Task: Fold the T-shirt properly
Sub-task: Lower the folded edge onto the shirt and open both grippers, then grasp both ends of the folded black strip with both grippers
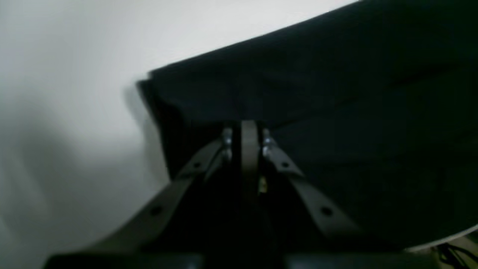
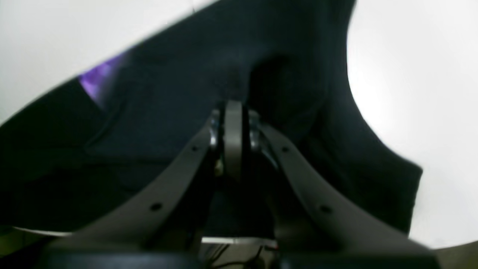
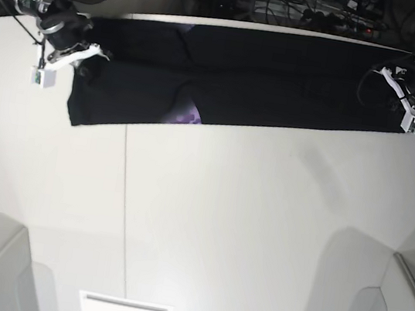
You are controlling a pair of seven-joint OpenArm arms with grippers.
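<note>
base view: both tools, left tool (image 3: 407, 93) and right tool (image 3: 74, 45), hover empty over the t-shirt (image 3: 266, 78).

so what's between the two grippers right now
In the base view, only the black T-shirt spans from the right gripper to the left gripper, lying as a long band on the white table.

Overhead base view, two close wrist views

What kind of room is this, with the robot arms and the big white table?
Probably a robot lab or workshop: two arms work a black T-shirt on a white table, with tangled cables behind it.
</note>
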